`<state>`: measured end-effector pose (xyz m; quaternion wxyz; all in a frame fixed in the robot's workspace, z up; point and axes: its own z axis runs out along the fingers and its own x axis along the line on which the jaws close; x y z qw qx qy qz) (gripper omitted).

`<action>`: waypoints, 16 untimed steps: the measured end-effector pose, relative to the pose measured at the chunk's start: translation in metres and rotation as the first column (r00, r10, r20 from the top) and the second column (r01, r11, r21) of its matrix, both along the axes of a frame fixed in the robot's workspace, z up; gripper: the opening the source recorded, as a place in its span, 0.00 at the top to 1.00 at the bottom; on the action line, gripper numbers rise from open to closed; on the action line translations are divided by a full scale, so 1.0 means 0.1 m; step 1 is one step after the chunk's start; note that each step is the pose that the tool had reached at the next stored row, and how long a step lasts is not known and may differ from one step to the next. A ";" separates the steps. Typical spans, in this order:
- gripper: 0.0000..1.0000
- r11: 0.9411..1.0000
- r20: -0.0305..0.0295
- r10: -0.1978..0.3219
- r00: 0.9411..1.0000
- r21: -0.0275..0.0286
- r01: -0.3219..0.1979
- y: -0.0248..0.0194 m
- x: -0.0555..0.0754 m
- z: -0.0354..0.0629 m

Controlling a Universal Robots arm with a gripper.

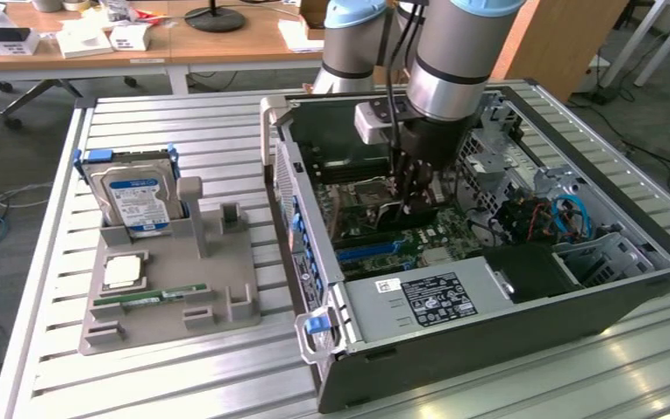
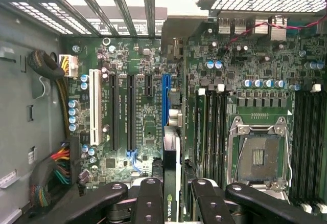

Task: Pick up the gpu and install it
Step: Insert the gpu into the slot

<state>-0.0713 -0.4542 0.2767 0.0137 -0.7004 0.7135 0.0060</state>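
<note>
The arm [image 1: 452, 52] is reaching down into the open computer case [image 1: 463, 349], which is lying on its side on the slatted metal worktop [image 1: 195, 122]. The claw [image 2: 175, 184] is hanging over the motherboard [image 2: 148, 147] with its fingers [image 2: 149, 198] closed narrow on the gpu [image 2: 171, 157], gripping the card by its two flat faces. In the wrist view the card is showing edge-on, with a green-and-white logo on the edge nearest the camera. It is sitting in line with the blue slot [image 2: 165, 96], its far end overlapping that slot's near end; whether it is touching the slot I cannot tell. The empty processor socket [image 2: 258, 157] is lying well to one side of the card, and a white slot [image 2: 94, 106] and a bundle of coloured wires [image 2: 59, 168] are lying to the other. At the exterior view's left, outside the case, a grey fixture [image 1: 230, 288] is carrying a hard drive [image 1: 137, 196] standing upright, a square processor chip [image 1: 123, 271] lying flat, and a narrow green memory stick [image 1: 149, 298] just beside the chip.
</note>
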 end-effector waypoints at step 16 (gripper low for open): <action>0.74 1.000 0.000 0.000 1.000 0.000 0.000 -0.039 -0.05 -0.003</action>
